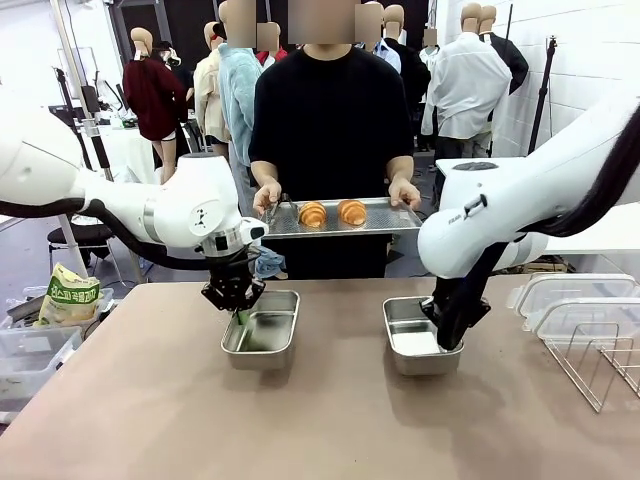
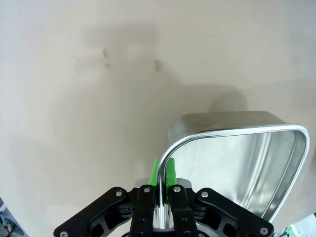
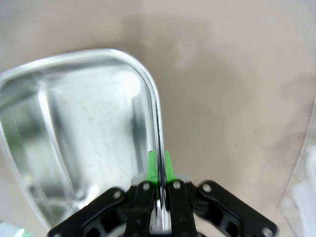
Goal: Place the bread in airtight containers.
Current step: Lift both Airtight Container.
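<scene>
Both tubs are held just above the table, empty, side by side over its middle, well apart.

Left gripper (image 2: 163,170): jaws closed on the rim of the left container (image 1: 262,335), near the tub's far-left corner as the wrist view has it. Right gripper (image 3: 158,163): closed likewise on the side rim of the right container (image 1: 415,345), the wall pinched between the green pads.

The bread is not on the table. The two croissants (image 1: 313,214) lie side by side on a flat baking tray (image 1: 385,224) that the person holds in both hands beyond the table's far edge, raised above table level.

Key relation: the tray hangs roughly between the two tubs, farther back and higher. The left croissant is nearer the left arm, the right croissant (image 1: 352,212) nearer the right. Their long axes seem to run toward the robot, though foreshortening makes this uncertain.

Judgement: neither gripper can take bread until it lets go of its rim. Clear lids (image 1: 570,295) wait at the table's right edge.
</scene>
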`<state>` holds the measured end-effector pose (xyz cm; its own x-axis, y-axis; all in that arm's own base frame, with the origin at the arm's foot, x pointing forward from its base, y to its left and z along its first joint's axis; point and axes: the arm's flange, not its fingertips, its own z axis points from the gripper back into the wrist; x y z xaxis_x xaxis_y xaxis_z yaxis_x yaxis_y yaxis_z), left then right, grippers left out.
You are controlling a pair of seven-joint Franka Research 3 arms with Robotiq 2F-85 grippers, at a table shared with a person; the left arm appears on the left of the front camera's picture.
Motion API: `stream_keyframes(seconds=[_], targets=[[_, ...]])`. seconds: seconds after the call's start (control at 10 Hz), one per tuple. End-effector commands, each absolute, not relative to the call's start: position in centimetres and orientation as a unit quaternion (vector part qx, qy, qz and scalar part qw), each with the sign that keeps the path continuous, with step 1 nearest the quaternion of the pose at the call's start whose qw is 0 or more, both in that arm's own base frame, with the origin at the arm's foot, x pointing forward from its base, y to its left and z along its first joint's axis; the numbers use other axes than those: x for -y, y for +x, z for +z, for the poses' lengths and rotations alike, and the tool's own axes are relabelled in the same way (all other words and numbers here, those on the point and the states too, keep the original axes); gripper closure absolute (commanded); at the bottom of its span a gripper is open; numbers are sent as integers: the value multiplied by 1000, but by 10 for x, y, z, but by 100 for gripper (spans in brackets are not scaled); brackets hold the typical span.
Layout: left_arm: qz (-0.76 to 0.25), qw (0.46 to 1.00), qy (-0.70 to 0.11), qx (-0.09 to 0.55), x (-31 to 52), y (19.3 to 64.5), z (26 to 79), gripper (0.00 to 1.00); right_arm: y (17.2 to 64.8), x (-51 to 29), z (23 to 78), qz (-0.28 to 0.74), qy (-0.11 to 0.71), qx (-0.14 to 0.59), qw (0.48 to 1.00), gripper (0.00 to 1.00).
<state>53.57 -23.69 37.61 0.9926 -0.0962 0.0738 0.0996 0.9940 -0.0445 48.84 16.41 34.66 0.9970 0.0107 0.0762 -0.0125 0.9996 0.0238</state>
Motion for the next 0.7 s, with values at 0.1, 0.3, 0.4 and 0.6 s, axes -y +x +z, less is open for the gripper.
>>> stream_keyframes(seconds=[0.1, 0.3, 0.4, 0.6], targets=[[-48, 997, -48, 43, 250, 504, 415, 100, 464, -132, 407, 33, 63, 36, 997, 100], [-33, 998, -53, 30, 261, 490, 450, 100, 449, -119, 448, 40, 74, 65, 994, 100], [-34, 998, -47, 34, 264, 485, 462, 100, 442, -116, 466, 44, 70, 79, 993, 100], [-14, 999, -30, 38, 262, 470, 487, 100, 428, -108, 494, 47, 56, 91, 993, 100]])
